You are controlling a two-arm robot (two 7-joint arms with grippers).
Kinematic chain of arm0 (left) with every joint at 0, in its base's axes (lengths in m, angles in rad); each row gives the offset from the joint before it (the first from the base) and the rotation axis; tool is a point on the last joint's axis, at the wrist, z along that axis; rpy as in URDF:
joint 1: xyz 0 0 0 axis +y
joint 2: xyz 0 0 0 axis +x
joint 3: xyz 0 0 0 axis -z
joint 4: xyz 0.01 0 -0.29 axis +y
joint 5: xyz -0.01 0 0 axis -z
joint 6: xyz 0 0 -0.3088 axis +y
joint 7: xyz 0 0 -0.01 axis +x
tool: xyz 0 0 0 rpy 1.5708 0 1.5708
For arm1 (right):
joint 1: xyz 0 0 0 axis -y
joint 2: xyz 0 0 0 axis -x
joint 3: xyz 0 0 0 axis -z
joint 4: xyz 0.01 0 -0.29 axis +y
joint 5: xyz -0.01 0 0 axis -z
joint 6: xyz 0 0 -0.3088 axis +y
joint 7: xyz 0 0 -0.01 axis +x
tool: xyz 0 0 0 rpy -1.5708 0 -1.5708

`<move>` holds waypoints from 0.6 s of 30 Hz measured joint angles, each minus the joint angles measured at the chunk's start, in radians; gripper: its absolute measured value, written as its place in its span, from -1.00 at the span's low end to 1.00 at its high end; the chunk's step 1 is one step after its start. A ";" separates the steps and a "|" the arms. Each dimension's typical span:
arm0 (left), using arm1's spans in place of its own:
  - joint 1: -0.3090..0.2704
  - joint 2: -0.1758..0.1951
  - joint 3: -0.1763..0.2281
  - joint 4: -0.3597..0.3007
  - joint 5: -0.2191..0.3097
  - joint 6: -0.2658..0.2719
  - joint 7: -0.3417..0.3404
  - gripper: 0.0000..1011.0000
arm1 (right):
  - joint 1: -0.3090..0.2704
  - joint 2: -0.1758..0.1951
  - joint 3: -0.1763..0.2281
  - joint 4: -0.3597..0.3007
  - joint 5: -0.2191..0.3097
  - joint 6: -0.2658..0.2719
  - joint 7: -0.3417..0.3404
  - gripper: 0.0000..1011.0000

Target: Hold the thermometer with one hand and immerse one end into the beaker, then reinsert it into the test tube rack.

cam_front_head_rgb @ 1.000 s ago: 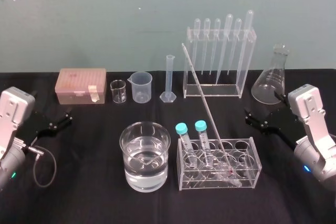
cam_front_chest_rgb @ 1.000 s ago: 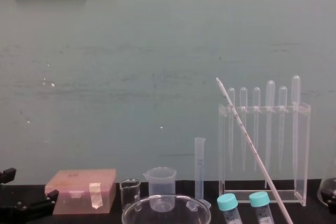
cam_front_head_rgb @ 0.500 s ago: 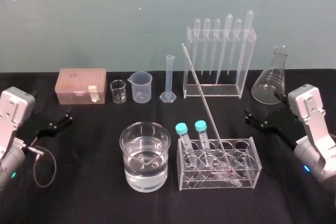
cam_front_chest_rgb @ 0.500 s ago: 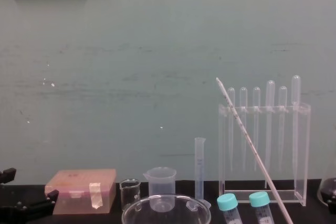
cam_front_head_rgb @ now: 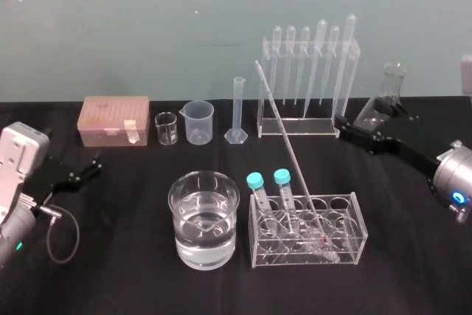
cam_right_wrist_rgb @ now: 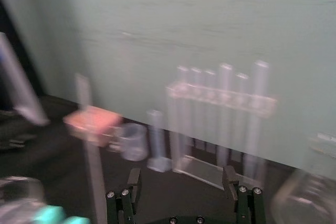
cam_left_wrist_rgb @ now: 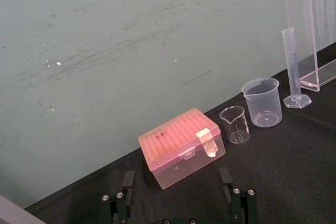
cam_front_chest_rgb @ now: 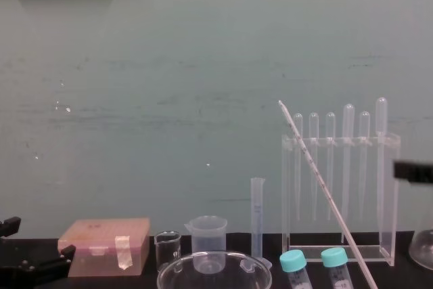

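Head view showed the thermometer (cam_front_head_rgb: 284,130) standing in the test tube rack (cam_front_head_rgb: 355,235) near the middle of the table (cam_front_head_rgb: 118,256). Its lower end sat among the rack's right-hand holes, and its long axis slanted up, back and toward the robot's left. Its top ended in front of the left post of the pipette stand (cam_front_head_rgb: 346,94). The beaker (cam_front_head_rgb: 181,215), holding clear liquid, stood just beside the rack on the left.

The right end effector (cam_right_wrist_rgb: 181,179) hung above the table at the back right, beside the pipette stand's base and in front of a conical flask (cam_front_head_rgb: 389,82). Its fingers were spread apart and held nothing. From there the thermometer lay to its left and somewhat nearer the robot, so the upper and middle shaft was the closest part. The left end effector (cam_front_head_rgb: 85,167) rested low at the table's left edge, fingers likewise apart and empty, well away from the rack with the beaker between.

The right arm looked the better placed. A grasp would likely need the fingers closing across the slanted shaft, clear of the two blue-capped tubes (cam_front_head_rgb: 269,197).
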 joint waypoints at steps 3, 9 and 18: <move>0.000 0.000 0.000 0.000 0.000 0.000 0.000 0.99 | 0.013 0.006 0.012 -0.045 0.061 0.061 0.064 0.98; 0.000 0.000 0.000 0.000 0.000 0.000 0.000 0.99 | 0.080 0.029 -0.025 -0.083 0.129 0.138 0.161 0.98; 0.000 0.000 0.000 0.000 0.000 0.000 0.000 0.99 | 0.223 0.018 -0.150 -0.020 0.088 0.213 0.197 0.98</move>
